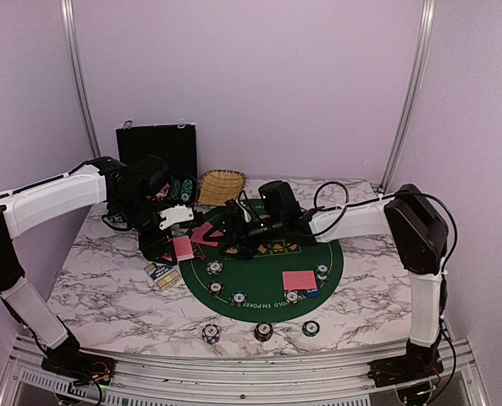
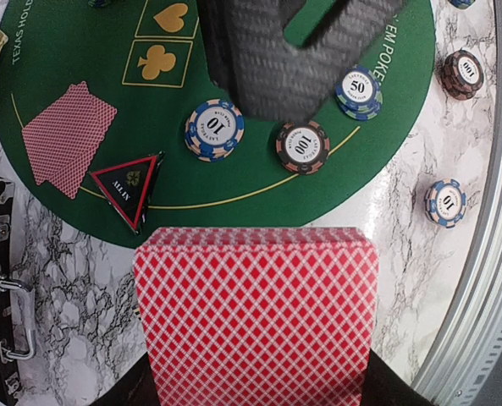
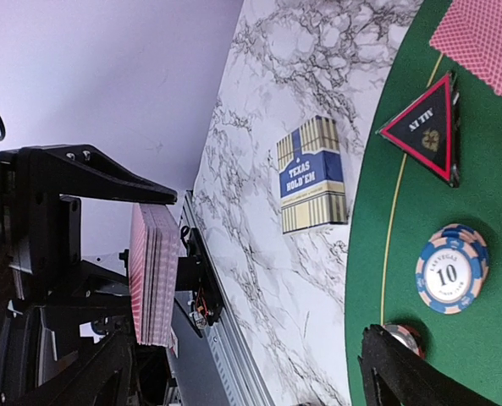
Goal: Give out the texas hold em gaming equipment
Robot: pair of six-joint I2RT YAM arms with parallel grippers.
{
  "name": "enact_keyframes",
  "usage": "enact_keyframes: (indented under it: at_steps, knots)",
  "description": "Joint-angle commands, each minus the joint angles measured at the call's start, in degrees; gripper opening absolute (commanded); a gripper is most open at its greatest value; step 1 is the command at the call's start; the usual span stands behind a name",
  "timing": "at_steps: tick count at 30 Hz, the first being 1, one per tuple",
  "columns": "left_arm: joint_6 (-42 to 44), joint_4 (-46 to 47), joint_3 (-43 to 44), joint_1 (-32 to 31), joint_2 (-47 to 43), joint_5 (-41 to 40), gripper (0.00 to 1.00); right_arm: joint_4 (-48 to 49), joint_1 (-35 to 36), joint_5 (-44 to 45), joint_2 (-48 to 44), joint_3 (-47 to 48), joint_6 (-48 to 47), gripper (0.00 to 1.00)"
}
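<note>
Here, left arm (image 1: 56,199) bends inward, fingers (image 1: 160,245) gripping deck (image 2: 255,313).

Card box (image 1: 162,274) lies left of the mat (image 1: 263,279), basket (image 1: 222,184) behind it, three chips (image 1: 263,331) before it.

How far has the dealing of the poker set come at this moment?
Done: cards at two spots, several chips and the triangle marker lie on the green mat. In hand: the left gripper is shut on the deck; the right gripper is open, empty. Left, probably: dealing more cards from it; whether the three front chips are placed, I cannot tell.
</note>
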Motion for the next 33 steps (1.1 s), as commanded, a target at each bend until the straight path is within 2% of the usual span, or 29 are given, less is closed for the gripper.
enact_keyframes:
  at_steps: [1, 33]
  knots:
    - [-0.4, -0.6, 1.8, 0.1, -0.1, 1.2, 0.00, 7.2, 1.7, -1.9, 2.3, 3.2, 4.9, 0.92]
    - [-0.5, 0.1, 1.4, 0.1, 0.1, 2.5, 0.00, 17.5, 6.4, -5.3, 18.4, 17.5, 16.3, 0.91]
